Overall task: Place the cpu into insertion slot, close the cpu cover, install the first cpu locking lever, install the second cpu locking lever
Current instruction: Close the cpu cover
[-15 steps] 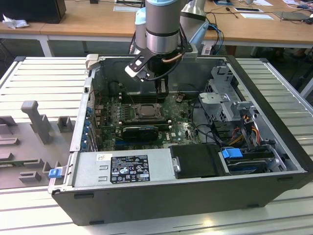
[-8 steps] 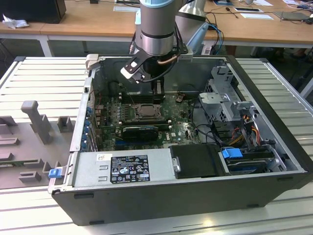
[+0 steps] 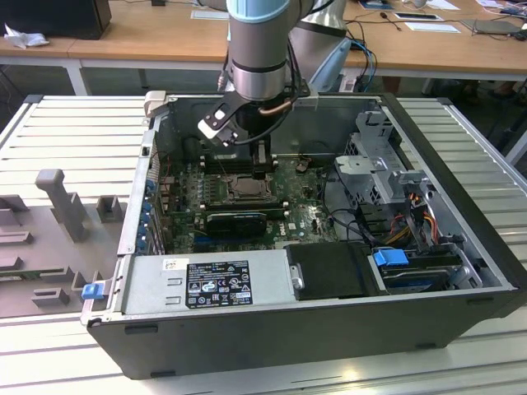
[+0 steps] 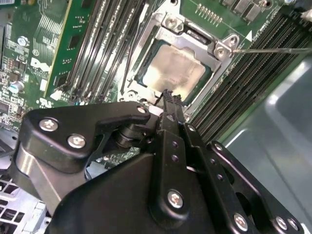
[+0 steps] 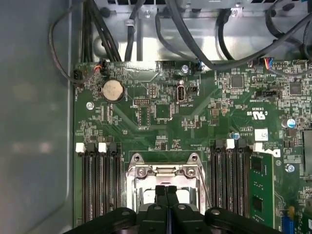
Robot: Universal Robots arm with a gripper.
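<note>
Now: gripper [image 4: 169, 95] clenched on nothing, black ribbed tips pressed together at the edge of the cpu [image 4: 173, 70]. Its matte silver square top lies flat, framed by the shiny metal cpu cover [image 4: 163, 34].

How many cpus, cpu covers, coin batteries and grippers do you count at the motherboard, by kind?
cpu: 1
cpu cover: 1
coin battery: 1
gripper: 1
Total: 4

a lab: open computer case [image 3: 329, 329], wooden desks [image 3: 148, 34].
</note>
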